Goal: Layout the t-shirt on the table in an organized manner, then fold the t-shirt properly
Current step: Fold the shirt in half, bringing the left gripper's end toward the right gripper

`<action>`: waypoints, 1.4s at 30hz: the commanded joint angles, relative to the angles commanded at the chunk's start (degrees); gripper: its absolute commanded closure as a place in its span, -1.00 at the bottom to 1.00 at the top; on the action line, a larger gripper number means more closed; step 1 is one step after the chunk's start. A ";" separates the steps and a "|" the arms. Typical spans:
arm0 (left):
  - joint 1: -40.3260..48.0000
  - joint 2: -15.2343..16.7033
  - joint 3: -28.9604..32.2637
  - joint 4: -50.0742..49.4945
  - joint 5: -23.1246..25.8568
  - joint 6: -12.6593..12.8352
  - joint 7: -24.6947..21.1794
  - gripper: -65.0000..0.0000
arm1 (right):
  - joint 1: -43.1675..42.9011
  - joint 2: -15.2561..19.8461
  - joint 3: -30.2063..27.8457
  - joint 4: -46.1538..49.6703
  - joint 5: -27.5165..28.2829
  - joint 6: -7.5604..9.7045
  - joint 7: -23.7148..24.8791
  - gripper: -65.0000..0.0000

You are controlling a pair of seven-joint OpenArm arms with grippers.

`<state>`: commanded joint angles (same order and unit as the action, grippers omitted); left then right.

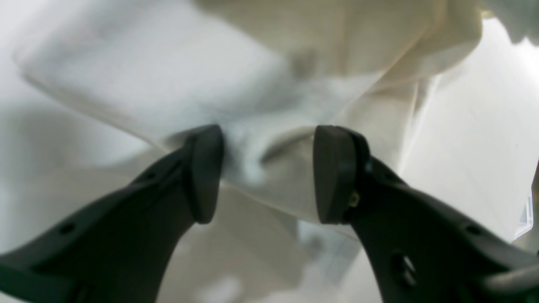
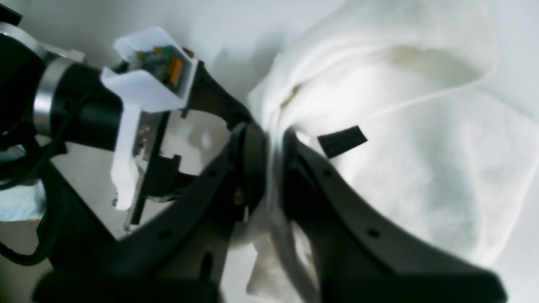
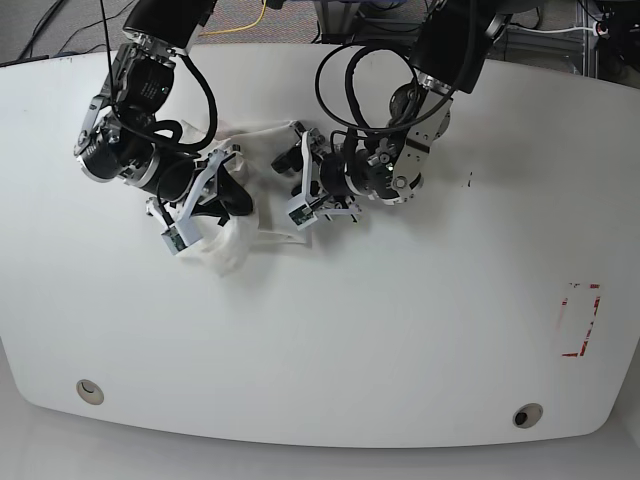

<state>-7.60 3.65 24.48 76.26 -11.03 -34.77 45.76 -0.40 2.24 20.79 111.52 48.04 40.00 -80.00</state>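
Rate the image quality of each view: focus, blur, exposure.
Left wrist: soft throughout, the t-shirt smeared and creamy-grey, only the left gripper fairly crisp. Right wrist: the cloth is overexposed, its folds washed out, and the right gripper is dark and slightly blurred. Base: sharp and evenly lit, with faint shadows on the table.
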 joint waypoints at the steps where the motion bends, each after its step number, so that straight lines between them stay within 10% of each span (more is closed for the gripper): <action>1: 0.00 0.00 0.00 0.00 0.00 0.00 0.00 0.00 | 0.00 0.00 -0.26 0.00 0.00 0.00 0.00 0.89; 8: 0.00 0.79 -0.18 0.00 0.00 0.00 0.00 0.00 | -0.09 -0.18 -0.62 0.00 0.00 0.00 0.00 0.48; 17: 0.26 0.70 -0.35 3.60 -0.09 -0.18 0.00 0.00 | -1.32 0.35 -0.62 0.09 0.44 0.00 0.00 -0.99; 29: 1.67 -0.62 -2.02 16.26 -0.09 -0.18 0.53 0.00 | -2.11 3.52 -0.35 0.35 0.53 0.00 0.00 -1.00; 42: 2.73 -7.65 -21.63 28.22 -0.09 -0.18 0.53 0.00 | -2.46 8.53 3.78 0.09 5.01 0.00 0.00 -1.00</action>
<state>-4.88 -4.00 2.86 104.48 -11.12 -34.95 46.29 -2.86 10.77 24.57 111.60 53.05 40.00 -80.00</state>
